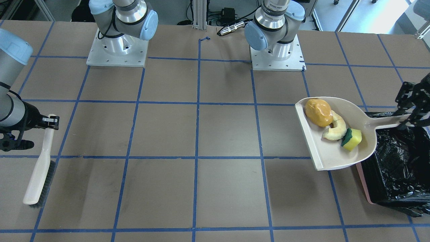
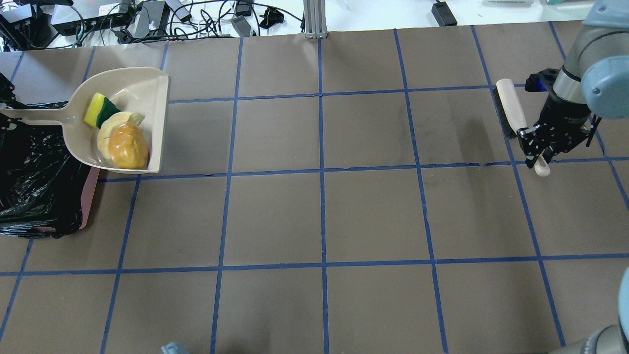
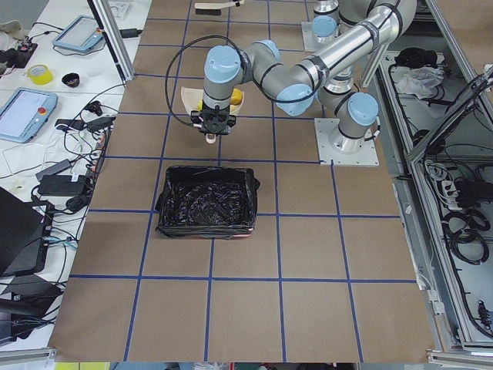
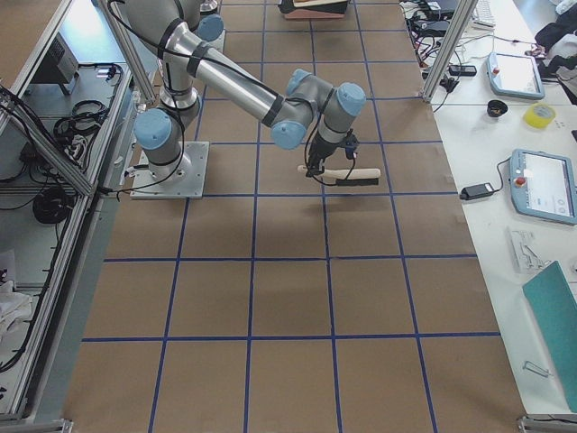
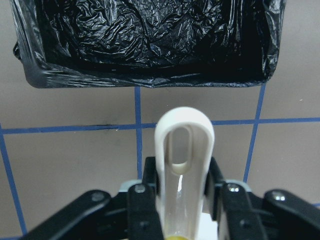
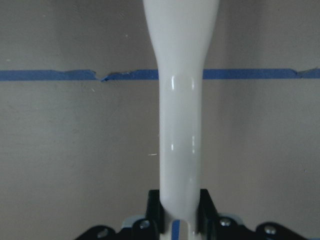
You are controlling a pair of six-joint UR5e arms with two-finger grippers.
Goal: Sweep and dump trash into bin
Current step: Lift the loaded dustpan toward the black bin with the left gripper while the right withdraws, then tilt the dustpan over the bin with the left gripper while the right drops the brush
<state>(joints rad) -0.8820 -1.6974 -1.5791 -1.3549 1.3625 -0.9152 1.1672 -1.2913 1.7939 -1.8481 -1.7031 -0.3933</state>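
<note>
My left gripper (image 1: 410, 114) is shut on the handle of the beige dustpan (image 1: 324, 153), which it holds level beside the bin's near edge. The pan carries the yellow-orange potato lump (image 1: 318, 112), the tan croissant (image 1: 337, 129) and the yellow-green sponge (image 1: 352, 139). In the overhead view the dustpan (image 2: 142, 86) is at the far left, over a corner of the pink bin (image 2: 89, 194) with its black bag (image 2: 34, 167). The left wrist view shows the dustpan handle (image 5: 184, 145) and the bin (image 5: 150, 40) beyond it. My right gripper (image 2: 538, 152) is shut on the brush (image 2: 506, 101).
The white brush with dark bristles (image 1: 39, 173) hangs from the right gripper (image 1: 50, 121) near the table's right end. Its handle (image 6: 180, 125) fills the right wrist view. Brown paper with blue tape lines (image 2: 322, 172) covers the table. Both arm bases (image 1: 117, 50) stand at the robot's edge.
</note>
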